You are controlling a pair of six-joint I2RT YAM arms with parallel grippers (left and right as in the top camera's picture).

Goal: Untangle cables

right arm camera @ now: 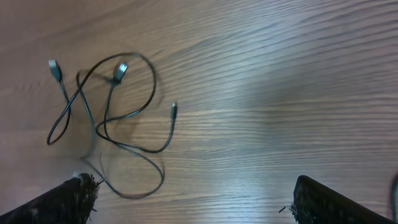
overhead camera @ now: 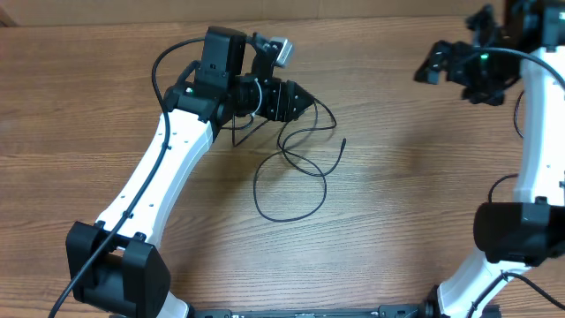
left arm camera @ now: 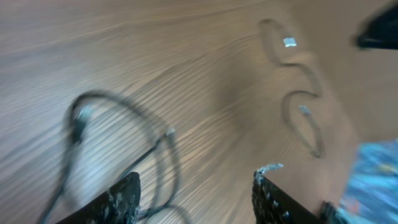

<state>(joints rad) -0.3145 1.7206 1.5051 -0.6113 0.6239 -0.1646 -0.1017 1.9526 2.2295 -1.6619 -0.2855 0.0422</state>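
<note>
cables (overhead camera: 284, 153): thin black, loose overlapping loops on wooden table (overhead camera: 397, 177), right by left gripper (left arm camera: 196, 196) | count: 3 plug ends seen, can't tell how many cords | left gripper: fingers apart | right gripper (right arm camera: 193, 202): fingers wide apart, well apart from cables

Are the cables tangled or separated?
Tangled. In the right wrist view the cables cross one another in several overlapping loops.

The left arm (overhead camera: 168, 168) stretches diagonally from its near-left base, its left claw (overhead camera: 307, 101) pointing right, jaws about half open (its wrist view is blurred). The right arm (overhead camera: 537, 150) runs up the right edge, its right claw (overhead camera: 430, 69) facing left, jaws wide apart.
</note>
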